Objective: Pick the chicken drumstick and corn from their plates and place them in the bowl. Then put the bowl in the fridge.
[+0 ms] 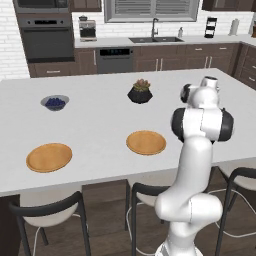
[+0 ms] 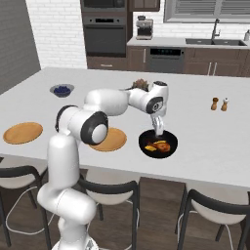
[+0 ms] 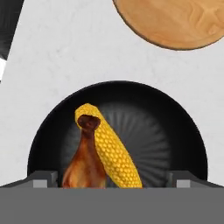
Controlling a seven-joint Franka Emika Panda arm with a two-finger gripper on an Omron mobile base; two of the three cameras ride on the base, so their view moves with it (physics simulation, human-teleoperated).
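Observation:
The orange-brown chicken drumstick (image 3: 85,164) and the yellow corn (image 3: 109,148) lie side by side in a black round bowl (image 3: 175,131) with a ribbed inside. That black bowl (image 2: 170,140) sits on the white island near its front edge. My gripper (image 2: 158,129) hangs just above it, pointing down, open, its fingertips (image 3: 43,177) spread either side of the food and holding nothing. A small grey-blue bowl (image 1: 55,102) with a dark blue inside stands far left. Two tan wooden plates (image 1: 49,157) (image 1: 146,142) lie bare; one plate (image 3: 175,22) is beside the black bowl. The fridge is out of view.
A black faceted pot with a plant (image 1: 140,92) stands mid-island behind my arm. Salt and pepper shakers (image 2: 219,104) stand to the right. Dark stools (image 2: 215,205) line the island's near edge. A wall oven (image 1: 47,37) and a sink (image 1: 155,39) are at the back.

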